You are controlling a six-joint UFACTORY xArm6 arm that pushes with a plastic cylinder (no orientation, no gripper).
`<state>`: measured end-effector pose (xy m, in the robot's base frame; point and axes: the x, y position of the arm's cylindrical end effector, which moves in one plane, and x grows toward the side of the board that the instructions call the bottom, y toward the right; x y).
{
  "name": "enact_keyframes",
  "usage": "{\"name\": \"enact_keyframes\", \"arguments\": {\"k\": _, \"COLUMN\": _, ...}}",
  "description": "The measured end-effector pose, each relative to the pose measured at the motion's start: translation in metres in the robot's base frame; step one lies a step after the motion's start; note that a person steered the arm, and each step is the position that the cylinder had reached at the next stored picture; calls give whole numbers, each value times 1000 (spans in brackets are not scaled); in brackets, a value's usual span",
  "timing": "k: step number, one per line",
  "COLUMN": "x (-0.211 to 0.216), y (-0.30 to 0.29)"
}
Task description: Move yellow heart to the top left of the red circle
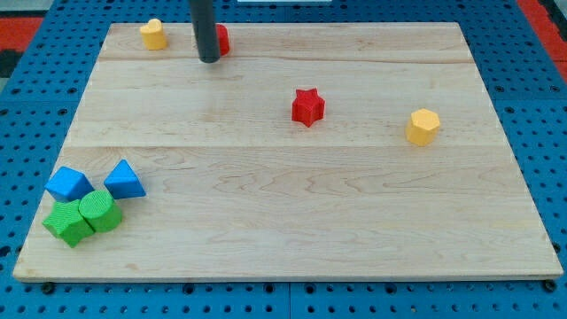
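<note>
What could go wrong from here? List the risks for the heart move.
1. My tip stands against the red circle, partly hiding it; a stray sweep could shove that reference block.
2. The yellow heart sits near the board's top edge, so an upward push might slide it off.

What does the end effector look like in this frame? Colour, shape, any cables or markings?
A straight, dark grey cylindrical rod, smooth and matte, coming down from the view's top edge. My tip is a blunt flat end, no taper. No cables, labels or markings show on it. Nothing above the rod is in frame. It hides part of the red circle behind it.
</note>
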<state>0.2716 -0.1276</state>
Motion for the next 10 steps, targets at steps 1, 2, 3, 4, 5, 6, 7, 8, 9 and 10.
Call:
{"name": "enact_keyframes", "arguments": {"k": 1, "x": -13, "y": -32}}
{"name": "enact_keyframes", "arguments": {"k": 2, "x": -26, "y": -84}}
{"name": "enact_keyframes", "arguments": {"k": 3, "x": -46, "y": -137}}
{"name": "enact_keyframes", "arguments": {"k": 4, "x": -77, "y": -140}}
{"name": "enact_keyframes", "arguments": {"k": 5, "x": -67, "y": -129}}
{"name": "enact_keyframes", "arguments": {"k": 6, "x": -59, "y": -118}}
{"name": "enact_keyframes", "arguments": {"k": 7, "x": -66, "y": -79}}
{"name": "enact_keyframes", "arguments": {"k": 8, "x": -68, "y": -53}}
{"name": "enact_keyframes", "arguments": {"k": 9, "x": -79, "y": -50}}
{"name": "enact_keyframes", "arguments": {"k": 10, "x": -80, "y": -48}}
